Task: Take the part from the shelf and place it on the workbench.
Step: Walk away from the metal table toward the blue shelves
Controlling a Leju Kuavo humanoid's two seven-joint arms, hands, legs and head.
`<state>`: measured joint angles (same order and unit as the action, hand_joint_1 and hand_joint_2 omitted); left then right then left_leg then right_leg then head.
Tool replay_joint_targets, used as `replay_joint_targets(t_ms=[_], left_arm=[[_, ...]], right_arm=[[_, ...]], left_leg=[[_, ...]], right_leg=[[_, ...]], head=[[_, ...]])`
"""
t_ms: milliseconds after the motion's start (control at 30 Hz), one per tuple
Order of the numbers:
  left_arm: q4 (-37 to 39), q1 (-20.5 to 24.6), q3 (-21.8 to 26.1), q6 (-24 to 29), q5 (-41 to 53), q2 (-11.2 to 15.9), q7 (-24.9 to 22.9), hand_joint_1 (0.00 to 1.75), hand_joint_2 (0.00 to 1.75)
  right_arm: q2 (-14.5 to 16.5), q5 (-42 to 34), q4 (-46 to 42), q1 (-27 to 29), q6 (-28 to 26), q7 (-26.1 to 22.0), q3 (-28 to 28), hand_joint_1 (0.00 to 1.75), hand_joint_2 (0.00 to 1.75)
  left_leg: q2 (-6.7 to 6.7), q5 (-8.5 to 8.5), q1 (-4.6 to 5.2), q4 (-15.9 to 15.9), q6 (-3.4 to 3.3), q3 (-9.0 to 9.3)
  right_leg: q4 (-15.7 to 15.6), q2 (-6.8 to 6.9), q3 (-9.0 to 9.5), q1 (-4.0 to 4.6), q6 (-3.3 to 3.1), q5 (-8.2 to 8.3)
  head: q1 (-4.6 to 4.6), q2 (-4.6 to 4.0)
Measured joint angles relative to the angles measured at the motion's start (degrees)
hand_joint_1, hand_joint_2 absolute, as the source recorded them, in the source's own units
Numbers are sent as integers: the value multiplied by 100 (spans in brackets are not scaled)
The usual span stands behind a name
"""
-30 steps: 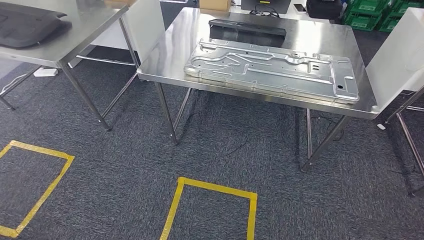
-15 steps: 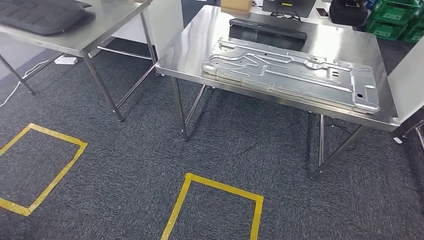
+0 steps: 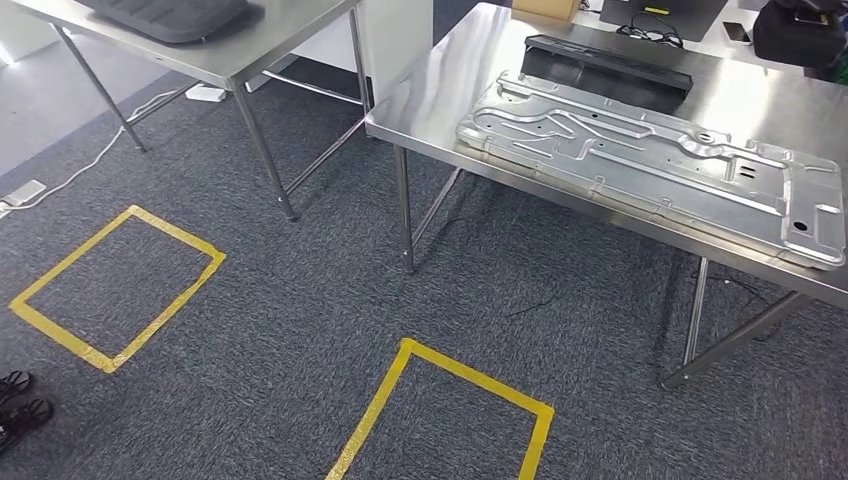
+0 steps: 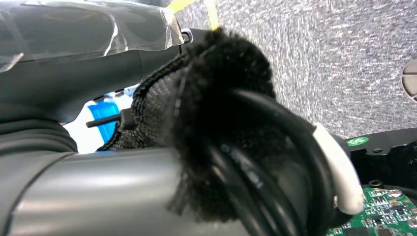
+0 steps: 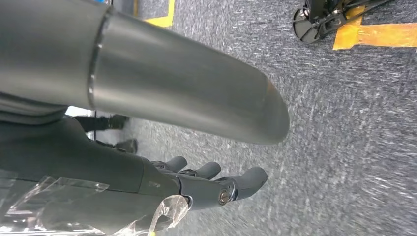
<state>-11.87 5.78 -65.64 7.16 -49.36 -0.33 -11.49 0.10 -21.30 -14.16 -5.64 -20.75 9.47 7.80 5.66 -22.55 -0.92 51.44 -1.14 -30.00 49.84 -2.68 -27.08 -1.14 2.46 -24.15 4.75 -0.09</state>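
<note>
A large stamped sheet-metal part [image 3: 650, 165] lies flat on the steel workbench [image 3: 440, 95] at the right of the head view, with a long black piece [image 3: 605, 62] behind it. My right hand [image 5: 211, 184] hangs over the grey carpet, its fingers stretched out and nothing in them. In the left wrist view the grey cover of my left hand [image 4: 74, 73] is seen behind a black cable bundle [image 4: 236, 123], which hides the fingers.
A second steel table [image 3: 270, 35] with a black moulded piece [image 3: 170, 15] stands at the upper left. Two yellow tape squares [image 3: 115, 285] [image 3: 440, 420] mark the carpet. Dark stand feet [image 3: 20, 400] sit at the lower left; a white power strip [image 3: 20, 192] lies on the floor.
The whole picture has slid to the right and tilted, its left side rising and its right side sinking, so the camera has turned left. The part and the tables keep their places relative to each other.
</note>
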Motion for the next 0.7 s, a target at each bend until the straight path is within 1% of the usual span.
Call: replay_joint_targets(t_ms=[33, 67, 100, 133, 167, 200, 233, 267, 300, 333, 367, 400, 433, 467, 500, 533, 567, 600, 633, 667, 700], left_arm=[[0, 1, -2, 8, 4, 0, -7, 0, 0], [0, 4, -5, 18, 9, 0, -18, 0, 0], [0, 10, -9, 32, 15, 0, -32, 0, 0], [0, 16, -13, 47, 22, 0, -44, 0, 0], [0, 23, -16, 63, 31, 0, -59, 0, 0], [0, 28, -21, 77, 44, 0, -73, 0, 0], [0, 29, -28, 89, 57, 0, -87, 0, 0], [0, 27, -38, 97, 71, 0, -104, 0, 0], [0, 18, -49, 104, 83, 0, -124, 0, 0], [0, 6, -59, 109, 91, 0, -139, 0, 0], [0, -3, -67, 111, 96, 0, -151, 0, 0], [0, -11, -73, 114, 99, -1, -160, 0, 0], [0, -12, -77, 116, 99, -1, -161, 0, 0], [0, -11, -79, 120, 98, -4, -162, 0, 0], [0, -7, -80, 126, 98, -8, -169, 0, 0], [0, -3, -80, 139, 97, -11, -186, 0, 0], [0, 4, -81, 159, 97, -16, -215, 0, 0], [0, 11, -81, 184, 96, -20, -249, 0, 0], [0, 17, -81, 212, 95, -25, -284, 0, 0], [0, 20, -81, 238, 94, -29, -312, 0, 0], [0, 22, -81, 263, 92, -33, -334, 0, 0]], right_arm=[[0, 11, 0, -6, -9, -3, 21, 0, 0], [-1, 25, 1, -4, -18, -9, 47, 0, 0], [-4, 39, 3, 2, -28, -15, 74, 0, 0], [-11, 50, 7, 9, -38, -23, 97, 0, 0], [-18, 66, 13, 14, -44, -30, 117, 0, 0], [-28, 80, 17, 14, -51, -38, 137, 0, 0], [-35, 93, 20, 8, -57, -44, 154, 0, 0], [-39, 101, 22, 1, -62, -49, 172, 0, 0], [-42, 104, 22, -3, -66, -52, 195, 0, 0], [-43, 106, 22, -6, -68, -53, 216, 0, 0], [-45, 107, 22, -4, -69, -53, 234, 0, 0], [-47, 107, 23, -3, -71, -53, 249, 0, 0], [-49, 107, 23, -8, -73, -53, 256, 0, 0], [-51, 107, 24, -16, -75, -53, 262, 0, 0], [-50, 106, 24, -26, -76, -53, 274, 0, 0], [-47, 105, 24, -32, -77, -53, 289, 0, 0], [-44, 103, 24, -34, -77, -53, 302, 0, 0], [-44, 99, 25, -30, -77, -53, 315, 0, 0], [-47, 95, 25, -23, -77, -53, 326, 0, 0], [-53, 91, 26, -17, -76, -52, 337, 0, 0], [-60, 87, 27, -12, -76, -49, 350, 0, 0]], left_leg=[[-116, -128, 13, 206, 17, -104], [-258, -326, 22, 566, 24, -276], [-367, -552, 33, 1039, 30, -508], [-413, -733, 33, 1503, 31, -738], [-433, -811, 33, 1817, 33, -898], [-450, -765, 33, 1889, 32, -938], [-484, -603, 32, 1687, 25, -841], [-548, -386, 34, 1307, 9, -654], [-693, -166, 50, 829, -17, -419], [-821, -12, 70, 411, -47, -228], [-914, 69, 89, 147, -76, -118], [-953, 97, 108, 1, -100, -70], [-889, 90, 109, -27, -114, -77], [-822, 93, 95, -25, -128, -83], [-754, 94, 80, -32, -140, -81], [-693, 98, 60, -39, -153, -75], [-634, 100, 44, -43, -164, -70], [-571, 99, 40, -43, -170, -70], [-504, 99, 38, -42, -176, -69], [-429, 98, 36, -42, -177, -66], [-348, 96, 33, -41, -177, -57]], right_leg=[[-28, 83, 10, -6, -44, 13], [-46, 168, 18, -6, -81, 17], [-48, 252, 20, 9, -108, 10], [-48, 339, 23, 21, -131, 1], [-47, 419, 30, 28, -142, -11], [-47, 492, 45, 32, -148, -26], [-46, 556, 70, 33, -148, -45], [-45, 610, 102, 33, -140, -69], [-44, 657, 137, 42, -119, -97], [-33, 701, 160, 62, -91, -128], [-26, 747, 170, 80, -65, -151], [-19, 802, 174, 98, -40, -171], [-14, 869, 179, 107, -22, -186], [-6, 882, 188, 97, -1, -214], [60, 808, 176, 82, 24, -285], [251, 676, 103, 63, 51, -424], [586, 512, -49, 42, 78, -620], [1036, 390, -266, 28, 99, -839], [1504, 337, -505, 20, 115, -1023], [1844, 325, -696, 16, 127, -1106], [1965, 320, -793, 14, 132, -1059]], head=[[6, 0], [13, 0], [19, 0], [21, 0], [22, 0], [23, 0], [25, 0], [30, 0], [37, 0], [45, 0], [50, 0], [52, 0], [51, 0], [50, 0], [50, 0], [50, 0], [50, 0], [50, 0], [51, 0], [51, 0], [51, 0]])
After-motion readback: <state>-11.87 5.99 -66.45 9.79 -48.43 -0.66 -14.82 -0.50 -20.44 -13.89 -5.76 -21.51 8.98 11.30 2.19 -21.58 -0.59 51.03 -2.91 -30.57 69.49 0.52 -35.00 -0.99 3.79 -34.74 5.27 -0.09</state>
